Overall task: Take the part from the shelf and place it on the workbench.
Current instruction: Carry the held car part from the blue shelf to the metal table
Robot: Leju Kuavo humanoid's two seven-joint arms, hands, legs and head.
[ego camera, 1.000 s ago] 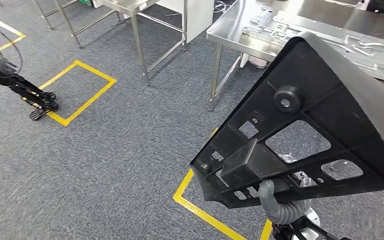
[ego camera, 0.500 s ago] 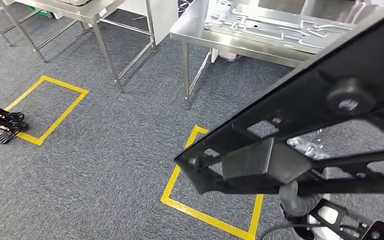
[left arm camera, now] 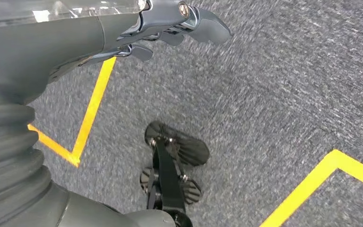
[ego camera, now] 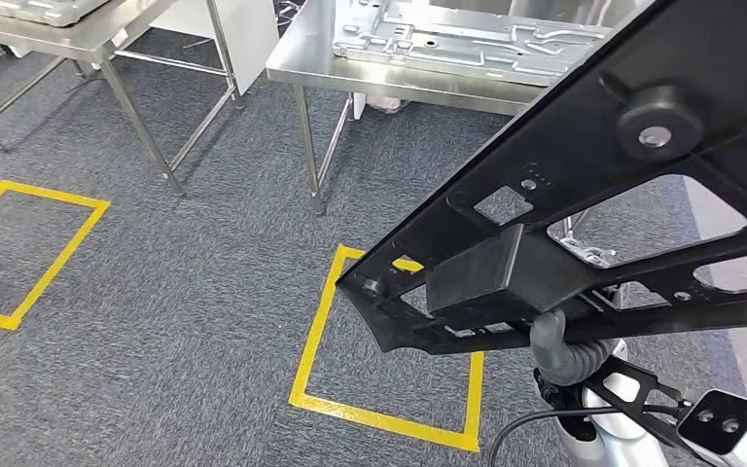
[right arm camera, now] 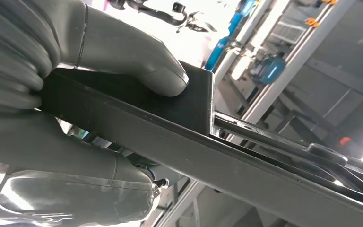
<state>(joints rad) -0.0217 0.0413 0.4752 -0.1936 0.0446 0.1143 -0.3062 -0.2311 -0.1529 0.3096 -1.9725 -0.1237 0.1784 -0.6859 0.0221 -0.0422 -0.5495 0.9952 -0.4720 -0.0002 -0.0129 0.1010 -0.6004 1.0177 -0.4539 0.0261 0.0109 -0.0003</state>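
Above the carpet, right hand [right arm camera: 75,94] gripping black part [ego camera: 584,224], left hand [left arm camera: 123,33] fingers slack, empty.

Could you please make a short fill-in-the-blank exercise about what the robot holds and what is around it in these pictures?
1. The black plastic part is held by the robot's ____ hand.
2. The rectangles taped on the grey carpet are ____ in colour.
3. The steel workbench ahead carries a flat ____ panel.
4. The left hand holds ____.

Missing words: right; yellow; metal; nothing
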